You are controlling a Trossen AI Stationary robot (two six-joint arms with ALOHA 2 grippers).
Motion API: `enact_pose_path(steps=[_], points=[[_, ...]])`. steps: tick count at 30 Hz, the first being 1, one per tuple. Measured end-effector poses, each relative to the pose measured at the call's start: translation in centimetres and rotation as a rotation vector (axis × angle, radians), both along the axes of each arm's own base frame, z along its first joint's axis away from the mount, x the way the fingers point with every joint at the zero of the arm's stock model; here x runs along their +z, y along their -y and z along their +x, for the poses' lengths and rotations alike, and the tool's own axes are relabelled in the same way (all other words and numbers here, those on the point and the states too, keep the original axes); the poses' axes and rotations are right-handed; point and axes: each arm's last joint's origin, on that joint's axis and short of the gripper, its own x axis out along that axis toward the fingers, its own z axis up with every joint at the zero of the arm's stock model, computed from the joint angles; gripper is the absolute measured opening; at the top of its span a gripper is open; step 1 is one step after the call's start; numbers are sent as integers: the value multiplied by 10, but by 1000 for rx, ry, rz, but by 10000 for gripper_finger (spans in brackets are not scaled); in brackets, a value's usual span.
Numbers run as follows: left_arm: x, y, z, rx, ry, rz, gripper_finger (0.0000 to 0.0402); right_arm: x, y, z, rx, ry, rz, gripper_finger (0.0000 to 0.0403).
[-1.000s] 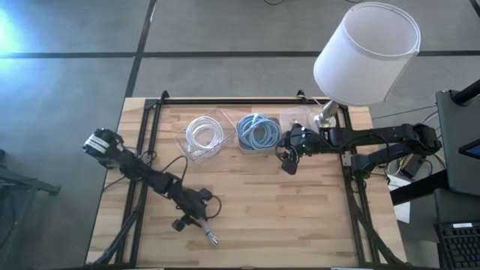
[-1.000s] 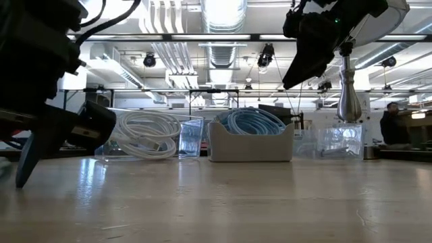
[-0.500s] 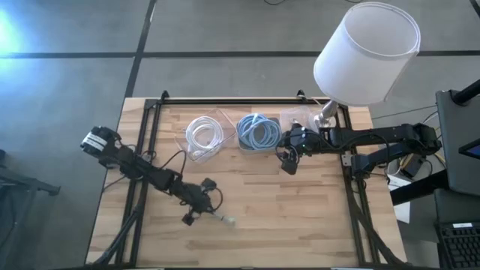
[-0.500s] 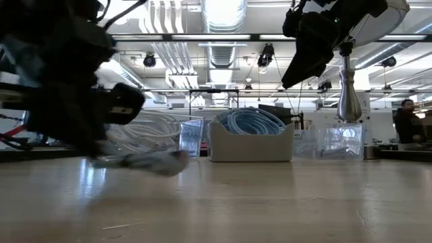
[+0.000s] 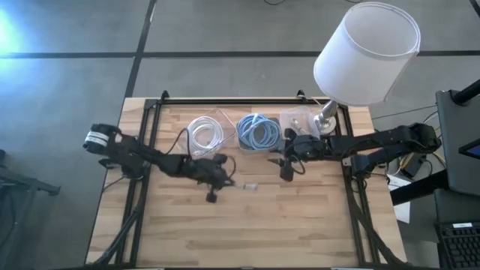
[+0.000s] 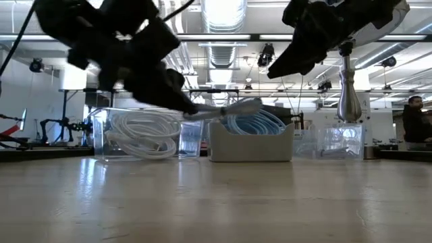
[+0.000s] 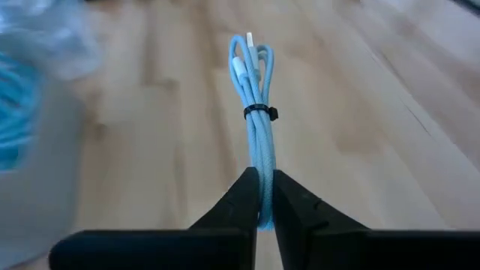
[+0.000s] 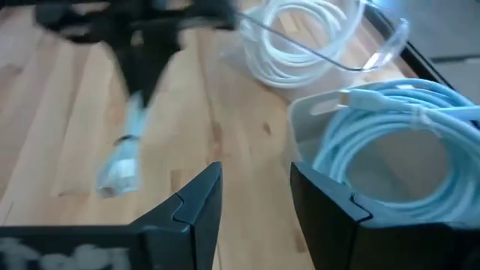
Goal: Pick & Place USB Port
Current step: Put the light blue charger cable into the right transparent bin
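The pick looked done and the place was left. On the left, the left end effector (image 5: 225, 182) was pinching a bundled blue cable (image 7: 253, 112), tied with a black band, and carried it above the counter (image 5: 247, 225), near the clear box of white cable (image 5: 201, 136). Just beyond stood the tub of blue cables (image 5: 259, 133), in all likelihood its destination. On the right, the right end effector (image 5: 286, 166) hung beside that tub, its fingers (image 8: 196, 201) spread and empty.
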Motion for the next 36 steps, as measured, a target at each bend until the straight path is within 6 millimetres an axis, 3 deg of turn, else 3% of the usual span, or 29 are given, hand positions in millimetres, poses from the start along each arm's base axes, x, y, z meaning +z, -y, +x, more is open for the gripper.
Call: enact_pose_path(steps=[8,15,21,36], points=[[30,-24,21,97,97,-34,27,-28,-16,-8,91,59,-34,144],[43,-25,28,95,137,-38,31,-31,-17,-9,120,54,-18,151],[41,-26,28,96,116,-17,30,-22,-21,-6,202,80,37,152],[41,-30,28,195,123,63,30,-23,-21,-6,201,75,44,151]])
